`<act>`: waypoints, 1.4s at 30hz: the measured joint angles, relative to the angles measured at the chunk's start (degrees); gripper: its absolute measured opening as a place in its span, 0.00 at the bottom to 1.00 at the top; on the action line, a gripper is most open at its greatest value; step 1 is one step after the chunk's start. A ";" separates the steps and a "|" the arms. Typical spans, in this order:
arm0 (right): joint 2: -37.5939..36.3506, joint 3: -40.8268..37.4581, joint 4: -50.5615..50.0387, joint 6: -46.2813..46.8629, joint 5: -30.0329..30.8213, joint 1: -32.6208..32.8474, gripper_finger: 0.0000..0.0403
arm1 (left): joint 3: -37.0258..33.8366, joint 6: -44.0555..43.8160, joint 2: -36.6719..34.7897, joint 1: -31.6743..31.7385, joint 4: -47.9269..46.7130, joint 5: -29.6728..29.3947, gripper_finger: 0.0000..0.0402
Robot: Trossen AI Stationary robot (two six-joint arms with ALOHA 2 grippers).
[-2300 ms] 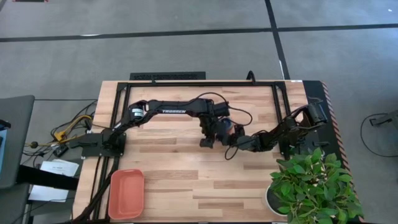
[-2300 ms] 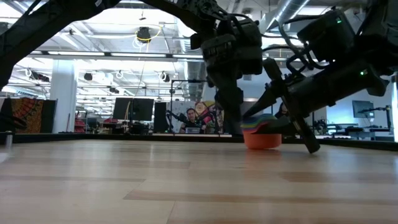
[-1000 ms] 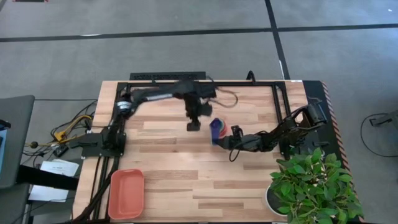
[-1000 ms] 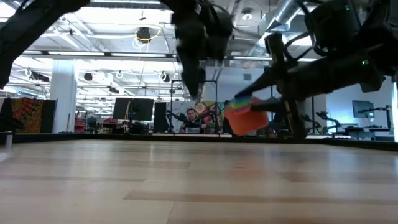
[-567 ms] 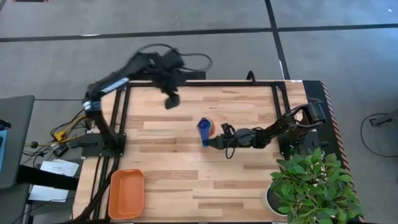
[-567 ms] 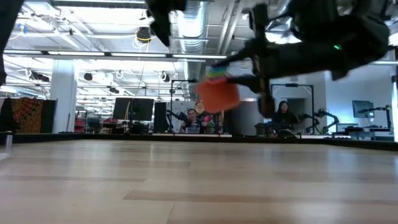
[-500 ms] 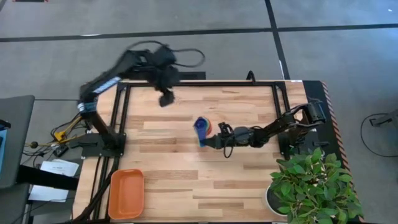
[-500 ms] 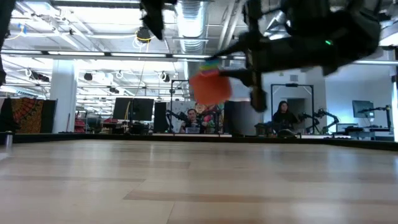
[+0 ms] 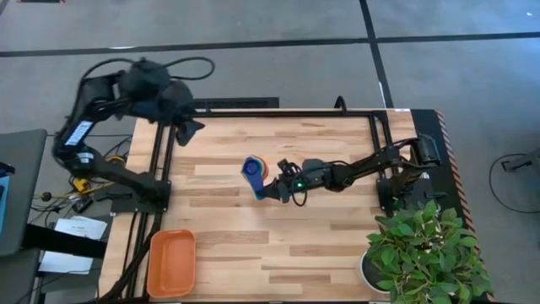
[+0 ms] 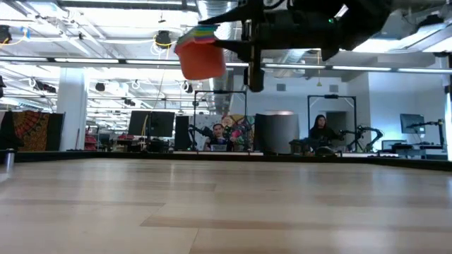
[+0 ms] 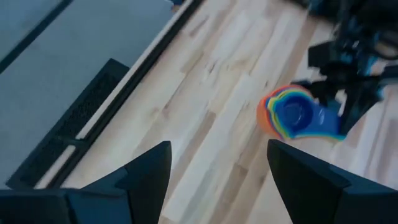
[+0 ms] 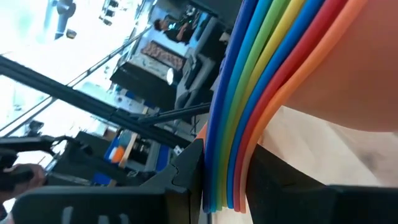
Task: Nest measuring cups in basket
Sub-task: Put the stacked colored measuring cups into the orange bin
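The measuring cups (image 9: pixel 252 171) are nested into one stack: coral outermost, a blue one innermost, rainbow rims between. My right gripper (image 9: pixel 271 187) is shut on the stack's handles and holds it high over the middle of the table; the stack also shows in the low view (image 10: pixel 200 55) and the left wrist view (image 11: pixel 290 112). My left gripper (image 9: pixel 189 127) is open and empty, raised over the table's far left corner, far from the cups. The salmon-orange basket (image 9: pixel 171 263) rests flat at the table's near left corner. My right gripper pinches the bundle of stacked handles (image 12: pixel 244 134) between its two fingers, one finger (image 12: pixel 186 167) against the blue side and the other on the coral side. The fingers come roughly level from the table's right. The stack is lifted clear, its open side up and slightly tilted.
A potted plant (image 9: pixel 424 252) stands at the near right corner. A black frame rail (image 9: pixel 270 112) runs along the far edge and down the left side. Bare wood lies between the cups and the basket. People and equipment show in the room beyond (image 10: pixel 321 134).
My right gripper has carried the nested stack toward the table's left and well up, still shut on the handles. My left gripper has swung away from the stack, up and toward the far left corner.
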 joint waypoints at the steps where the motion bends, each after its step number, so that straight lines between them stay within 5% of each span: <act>1: 0.00 0.24 -0.08 0.00 -0.38 0.18 0.28 | 0.00 -2.15 -0.91 -1.25 0.04 -0.85 0.63; 11: 3.93 3.84 0.64 -1.17 -3.90 4.45 0.28 | -5.49 -22.45 -5.96 -22.03 0.95 -16.93 0.63; 21: 21.89 23.21 5.29 2.25 -14.15 5.76 0.28 | -19.52 -46.46 -6.56 -43.85 -0.15 -28.89 0.63; 28: 32.98 38.75 5.29 6.25 -19.12 6.41 0.28 | -21.53 -53.05 -6.60 -48.34 -5.85 -30.07 0.63; 42: 50.55 65.91 0.78 14.52 -21.24 6.72 0.28 | -21.53 -50.40 -13.45 -49.49 -7.99 -31.26 0.63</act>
